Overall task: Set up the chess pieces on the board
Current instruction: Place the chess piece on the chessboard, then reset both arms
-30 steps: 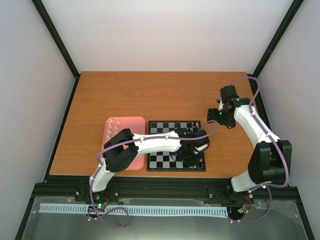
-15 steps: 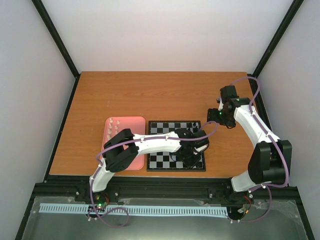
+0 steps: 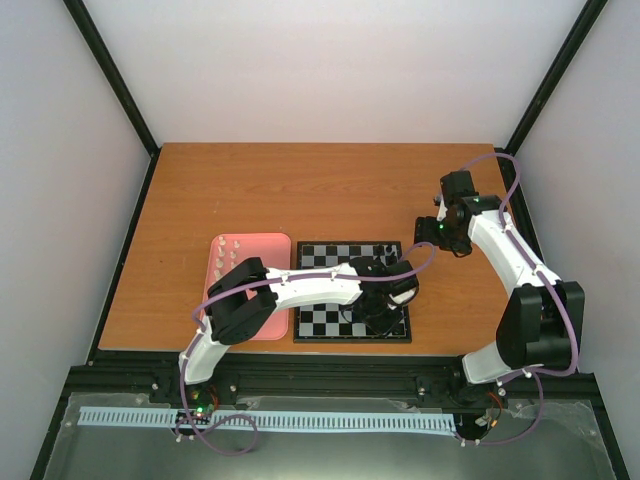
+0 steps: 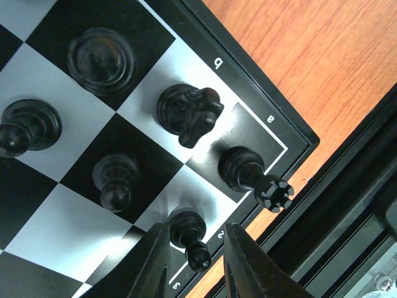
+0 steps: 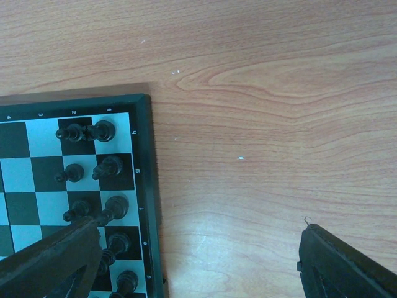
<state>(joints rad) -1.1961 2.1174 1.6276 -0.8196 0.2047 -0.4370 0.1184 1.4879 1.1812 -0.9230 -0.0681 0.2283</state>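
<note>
Hardly anything has shifted over the last second: seen from overhead, the left arm's wrist has only settled a touch over the board's [image 3: 318,318] near right corner, and the right arm has held its place.

The board is a flat black-and-white checker with a thin dark rim carrying small letters and digits. It lies on the near part of the tabletop [image 3: 300,190], its left edge just beside a pink tray [image 3: 262,245]. The chess pieces [image 5: 102,166] on it are glossy black and tiny, standing upright in two rows along the board's right-hand edge. In the left wrist view a rook [image 4: 240,169] fills the corner square, a knight [image 4: 188,112] stands beside it, and a pawn [image 4: 188,233] sits on a white edge square. Small pale pieces stand along the tray's left side.

The left end effector [image 4: 197,248] hangs over that pawn, fingers slightly apart on either side of it, with a gap showing on one side. The right end effector [image 5: 200,236] hovers over bare wood past the board's far right corner, fingers spread wide around nothing.
</note>
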